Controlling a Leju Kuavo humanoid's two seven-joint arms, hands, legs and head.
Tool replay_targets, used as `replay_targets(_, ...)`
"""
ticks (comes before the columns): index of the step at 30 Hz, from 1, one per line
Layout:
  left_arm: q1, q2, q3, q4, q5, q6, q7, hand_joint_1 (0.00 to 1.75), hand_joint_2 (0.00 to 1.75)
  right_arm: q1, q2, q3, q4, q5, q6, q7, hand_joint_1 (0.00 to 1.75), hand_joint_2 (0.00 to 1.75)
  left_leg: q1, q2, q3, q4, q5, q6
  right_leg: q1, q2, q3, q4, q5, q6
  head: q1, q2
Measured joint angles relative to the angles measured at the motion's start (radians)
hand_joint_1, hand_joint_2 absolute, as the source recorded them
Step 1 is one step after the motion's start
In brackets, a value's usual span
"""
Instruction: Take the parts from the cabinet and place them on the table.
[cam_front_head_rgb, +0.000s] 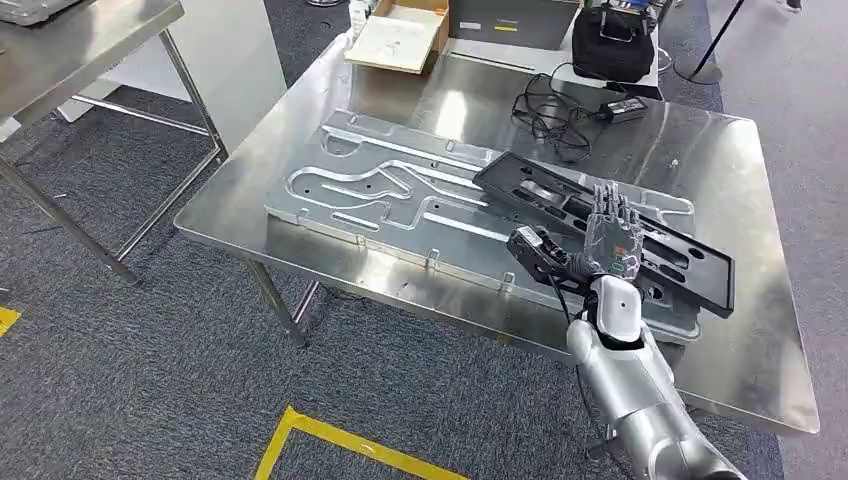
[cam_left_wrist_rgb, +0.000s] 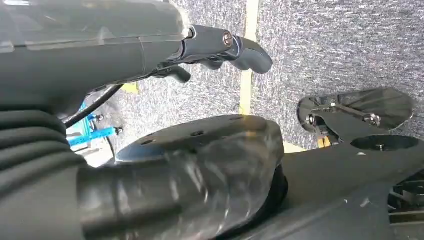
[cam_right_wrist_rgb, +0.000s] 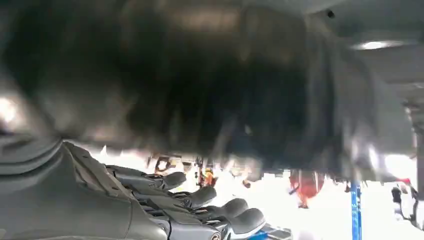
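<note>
Steel table (cam_front_head_rgb: 480, 95) already carries the black part (cam_front_head_rgb: 690, 268), so lift your right hand (cam_front_head_rgb: 610, 240), fingers spread and empty, straight off without nudging it.

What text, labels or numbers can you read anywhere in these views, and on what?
None can be read.
Cardboard box at the table's far end: no print legible.
Power adapter by the cables: its label is too small to read.
Black bag: no legible marking.
Black part under the right robot hand: no visible lettering.
Yellow tape on the floor: plain line, no text.
</note>
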Motion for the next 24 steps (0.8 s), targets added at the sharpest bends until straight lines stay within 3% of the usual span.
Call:
replay_targets(8,0.000,-0.002,0.007,0.000,-0.001,0.002,-0.005,0.00,0.00,0.036,0.041,0.072,-0.206,0.081,-0.006,-0.005,0.00,0.00,0.000,0.000,-0.001,0.000,0.000,0.000,0.000,0.000,0.000,0.000,0.000,0.000,0.000,0.000)
replay_targets(16,0.000,-0.008,0.010,0.000,-0.018,0.018,-0.005,0.00,0.00,0.060,0.108,0.345,-0.396,0.134,0.024,-0.014,0.00,0.00,-0.002,0.001,-0.001,0.001,-0.001,-0.001,-0.001,0.001,-0.002,0.001,-0.002,-0.001,0.000,0.000)
replay_targets(17,0.000,-0.008,0.010,0.000,-0.019,0.018,-0.005,0.00,0.00,0.060,0.110,0.374,-0.404,0.134,0.022,-0.015,0.00,1.75,-0.002,0.001,-0.001,0.001,-0.001,-0.001,-0.001,0.001,-0.002,0.001,-0.002,-0.001,0.000,0.000)
replay_targets(24,0.000,-0.007,0.013,0.000,-0.020,0.011,-0.011,0.00,0.00,0.056,0.131,0.512,-0.428,0.124,0.018,-0.036,0.00,1.75,-0.009,0.000,-0.002,0.003,-0.003,0.004,-0.010,0.001,-0.001,-0.002,0.001,0.009,0.000,0.000)
